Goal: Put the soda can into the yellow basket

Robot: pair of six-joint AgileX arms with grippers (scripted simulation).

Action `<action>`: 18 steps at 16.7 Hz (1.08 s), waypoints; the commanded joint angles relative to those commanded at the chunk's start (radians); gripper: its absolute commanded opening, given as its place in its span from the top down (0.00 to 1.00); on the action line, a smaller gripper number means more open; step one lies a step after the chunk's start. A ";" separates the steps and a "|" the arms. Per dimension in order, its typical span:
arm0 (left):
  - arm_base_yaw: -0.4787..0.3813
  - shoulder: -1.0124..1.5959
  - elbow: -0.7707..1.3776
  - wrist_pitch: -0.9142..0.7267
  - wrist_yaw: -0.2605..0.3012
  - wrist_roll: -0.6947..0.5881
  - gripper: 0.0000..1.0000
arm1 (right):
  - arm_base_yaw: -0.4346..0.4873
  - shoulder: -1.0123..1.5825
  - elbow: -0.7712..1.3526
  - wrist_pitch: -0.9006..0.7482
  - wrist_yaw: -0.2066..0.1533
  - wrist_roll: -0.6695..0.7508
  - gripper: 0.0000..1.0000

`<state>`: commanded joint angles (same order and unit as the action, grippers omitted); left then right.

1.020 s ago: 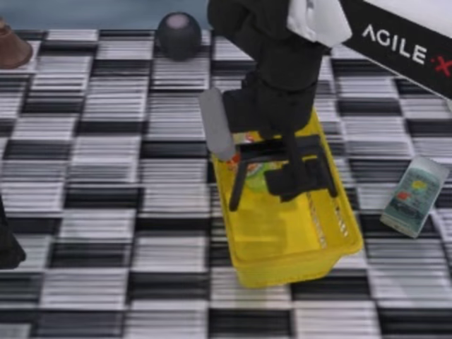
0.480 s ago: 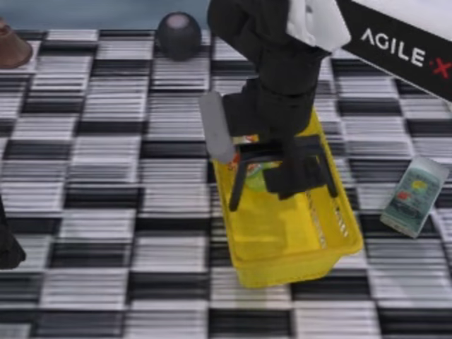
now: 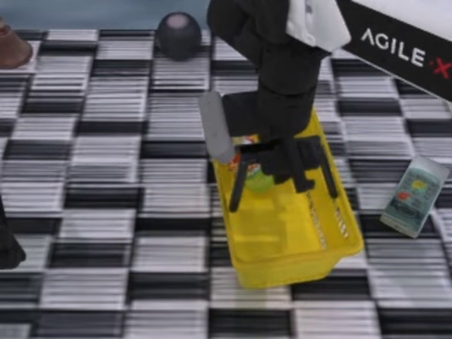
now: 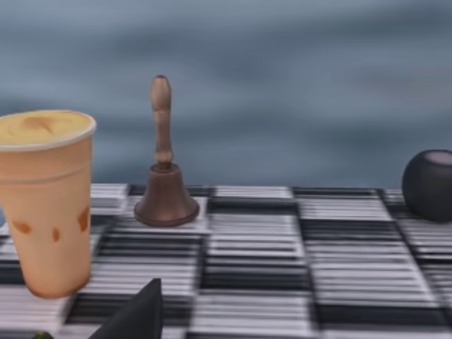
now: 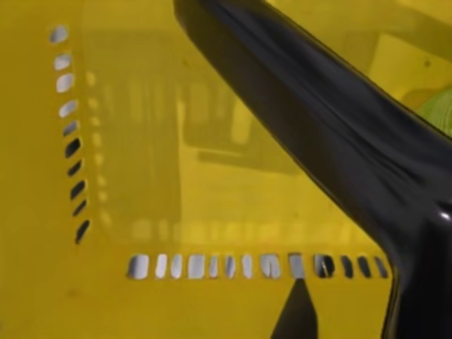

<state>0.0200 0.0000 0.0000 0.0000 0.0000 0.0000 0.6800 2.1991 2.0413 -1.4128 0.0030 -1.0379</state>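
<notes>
Right tool (image 3: 279,173) low inside bright yellow perforated plastic basket (image 3: 332,244) for the drop; red-and-green soda can (image 3: 256,176) beside it; grip state unclear.

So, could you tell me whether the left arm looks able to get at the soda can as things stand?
Probably not: the soda can sits inside the yellow basket with the right gripper and a black handle over it, while the left arm is parked at the table's left edge.

A black-and-white checkered tabletop (image 3: 106,212) meets a blurred blue-grey backdrop (image 4: 282,85).
</notes>
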 joint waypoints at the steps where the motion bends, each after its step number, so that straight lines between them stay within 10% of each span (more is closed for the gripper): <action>1: 0.000 0.000 0.000 0.000 0.000 0.000 0.00 | 0.000 0.000 0.000 0.000 0.000 0.000 0.98; 18: 0.000 0.000 0.000 0.000 0.000 0.000 0.00 | 0.000 0.000 0.000 0.000 0.000 0.000 1.00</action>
<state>0.0200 0.0000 0.0000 0.0000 0.0000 0.0000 0.6800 2.1991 2.0413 -1.4128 0.0030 -1.0379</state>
